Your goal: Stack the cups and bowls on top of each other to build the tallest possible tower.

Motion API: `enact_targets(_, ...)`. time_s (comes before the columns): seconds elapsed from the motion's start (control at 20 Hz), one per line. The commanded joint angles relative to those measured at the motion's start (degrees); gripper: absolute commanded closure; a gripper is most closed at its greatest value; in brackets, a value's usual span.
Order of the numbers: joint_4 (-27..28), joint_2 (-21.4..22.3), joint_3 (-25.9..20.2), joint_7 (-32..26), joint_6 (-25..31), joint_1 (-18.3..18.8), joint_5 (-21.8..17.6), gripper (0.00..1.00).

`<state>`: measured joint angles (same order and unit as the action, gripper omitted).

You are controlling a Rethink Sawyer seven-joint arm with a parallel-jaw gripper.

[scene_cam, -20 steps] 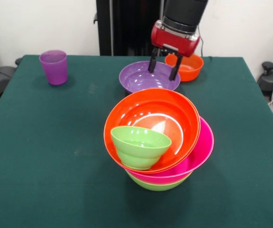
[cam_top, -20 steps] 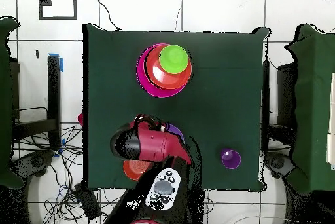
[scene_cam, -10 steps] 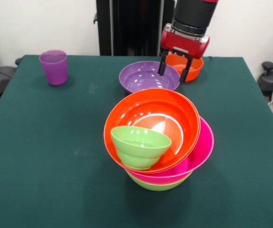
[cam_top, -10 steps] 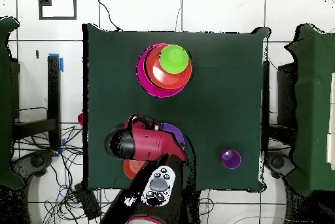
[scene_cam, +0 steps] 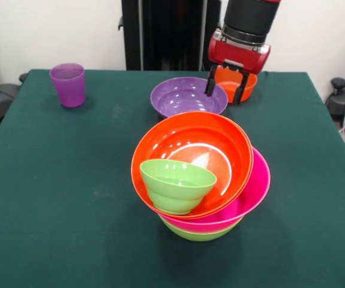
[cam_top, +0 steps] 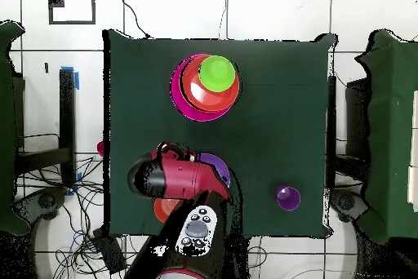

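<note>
I have the hand [scene_cam: 225, 90] hanging spread and empty beside the purple bowl's rim, its two fingers high above the table and clear of the small orange bowl [scene_cam: 237, 84] at the far side of the tabletop [scene_cam: 52, 180]. The purple bowl [scene_cam: 187, 96] sits just beside it, and I judge a careless descent could clip that rim and shove both bowls. A pinch on a thin glossy wall may also slip, tipping the orange bowl as it lifts.

Further out, the tower [scene_cam: 202, 174] worries me more. Its lime green base bowl [scene_cam: 199, 233] carries a wide hot pink bowl [scene_cam: 253, 195] and a big orange bowl [scene_cam: 190, 159] that sit tilted and off-centre, with a small green bowl [scene_cam: 177, 185] leaning inside. Any added piece dropped hard or off-centre could slide the whole pile. The purple cup [scene_cam: 68, 84] stands well apart, upright.
</note>
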<state>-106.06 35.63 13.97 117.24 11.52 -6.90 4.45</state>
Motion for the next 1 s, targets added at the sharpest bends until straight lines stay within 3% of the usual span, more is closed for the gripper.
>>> enact_targets(0.05, -3.2, -3.6, -9.8, 6.9, -6.5, 4.0, -1.5, 0.00)
enact_targets(0.45, -2.0, -8.3, -9.9, 7.1, -11.2, 4.0, -2.4, 0.00)
enact_targets(0.9, -1.5, -12.2, -5.4, 7.2, -13.4, 1.3, -1.6, 0.00)
enact_targets(0.95, -1.6, -12.4, -5.0, 7.3, -13.7, 1.0, -1.6, 1.00)
enact_targets(1.0, -1.6, -12.4, -5.1, 7.3, -13.8, 1.1, -1.7, 1.00)
